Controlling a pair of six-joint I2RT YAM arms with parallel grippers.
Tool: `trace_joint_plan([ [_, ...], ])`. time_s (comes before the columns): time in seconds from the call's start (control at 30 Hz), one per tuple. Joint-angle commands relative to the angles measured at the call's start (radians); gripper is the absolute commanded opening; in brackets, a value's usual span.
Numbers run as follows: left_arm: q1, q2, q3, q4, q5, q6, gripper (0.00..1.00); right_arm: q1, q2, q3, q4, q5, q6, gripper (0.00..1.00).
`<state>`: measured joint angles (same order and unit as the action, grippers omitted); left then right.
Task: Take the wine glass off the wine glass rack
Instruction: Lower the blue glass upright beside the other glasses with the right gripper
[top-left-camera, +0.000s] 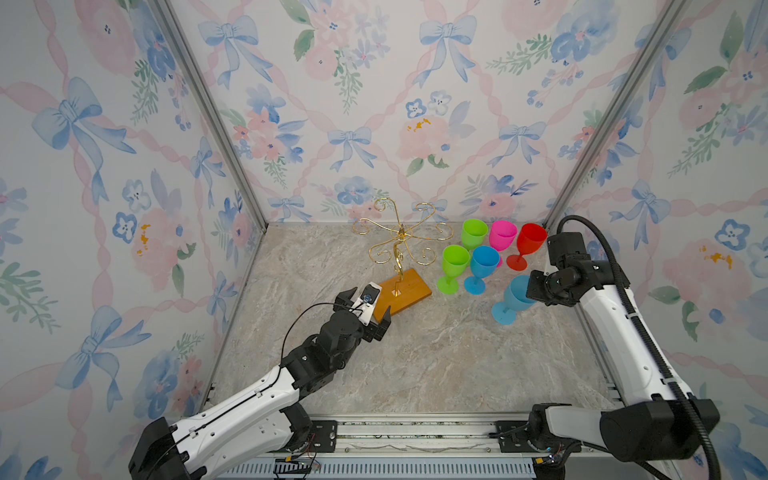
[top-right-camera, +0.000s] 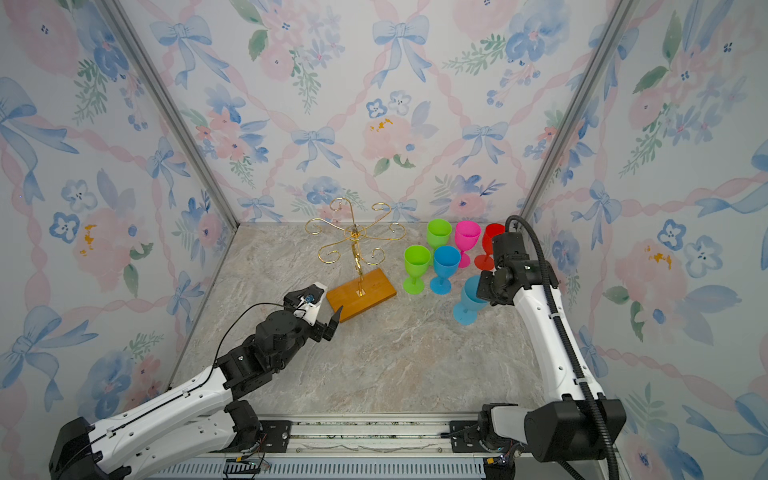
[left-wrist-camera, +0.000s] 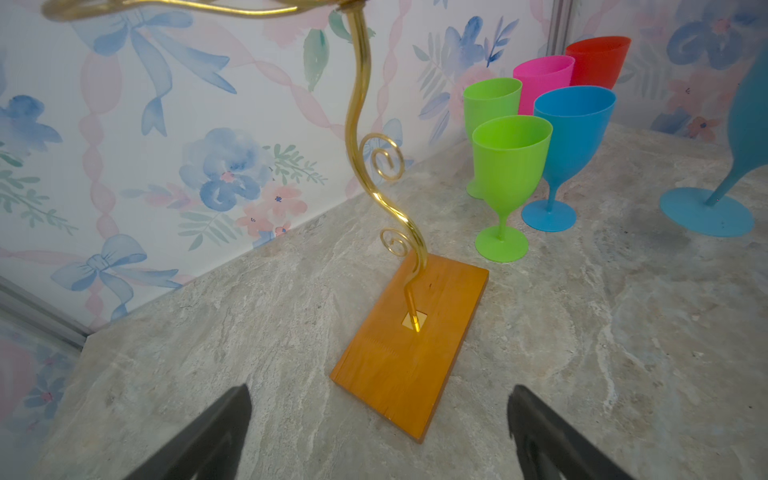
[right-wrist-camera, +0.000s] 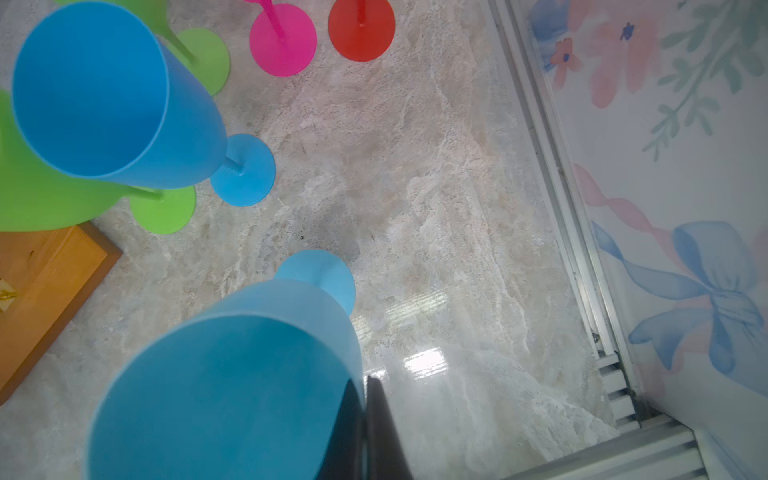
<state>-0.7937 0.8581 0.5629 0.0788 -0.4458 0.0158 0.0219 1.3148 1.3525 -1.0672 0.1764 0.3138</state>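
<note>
Pinching the rim of a light blue wine glass (right-wrist-camera: 228, 374), the right claw (right-wrist-camera: 365, 388) is clenched, one finger inside the bowl and one outside (the right wrist view shows this plainly). The glass leans, with its foot at or just above the desk (top-left-camera: 415, 365). I cannot tell whether the foot touches. It is off to the right of the wine glass rack (top-left-camera: 401, 239) and apart from it.

The left claw (left-wrist-camera: 378, 392) is released and holds nothing. Its fingers are spread wide to either side of the near end of the rack's wooden base (top-left-camera: 405, 291).

Every arm of the gold rack is bare, so the removal itself looks done. What seems left is to stand the held glass down and let go.

Counted:
- **Rack:** one, with six curled arms.
- **Glasses:** six in all.
- **Standing glasses:** five, upright in a cluster just right of the rack. They are a back green glass (top-left-camera: 473, 232), a front green glass (top-left-camera: 455, 259), a darker blue glass (top-left-camera: 484, 259), a pink glass (top-left-camera: 503, 235) and a red glass (top-left-camera: 531, 239).
- **Held glass:** the sixth, the light blue one.
- **Claws:** two.
</note>
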Motion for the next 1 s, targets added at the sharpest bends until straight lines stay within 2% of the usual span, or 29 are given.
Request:
trace_joint_plan([
  [0.0, 0.071, -0.015, -0.013, -0.029, 0.039, -0.113, 0.98, -0.04, 0.044, 0.042, 0.066, 0.069, -0.012, 0.0],
  [0.27, 0.156, -0.016, -0.016, -0.043, 0.052, -0.149, 0.98, -0.122, 0.23, 0.192, 0.11, 0.021, -0.056, 0.0],
  [0.53, 0.208, -0.013, -0.017, -0.043, 0.055, -0.166, 0.98, -0.133, 0.415, 0.355, 0.113, -0.024, -0.057, 0.0],
  [0.8, 0.225, -0.009, -0.017, -0.042, 0.056, -0.168, 0.98, -0.133, 0.526, 0.449, 0.097, -0.049, -0.055, 0.0],
  [0.97, 0.232, -0.01, -0.018, -0.041, 0.053, -0.168, 0.98, -0.129, 0.545, 0.454, 0.096, -0.061, -0.052, 0.0],
])
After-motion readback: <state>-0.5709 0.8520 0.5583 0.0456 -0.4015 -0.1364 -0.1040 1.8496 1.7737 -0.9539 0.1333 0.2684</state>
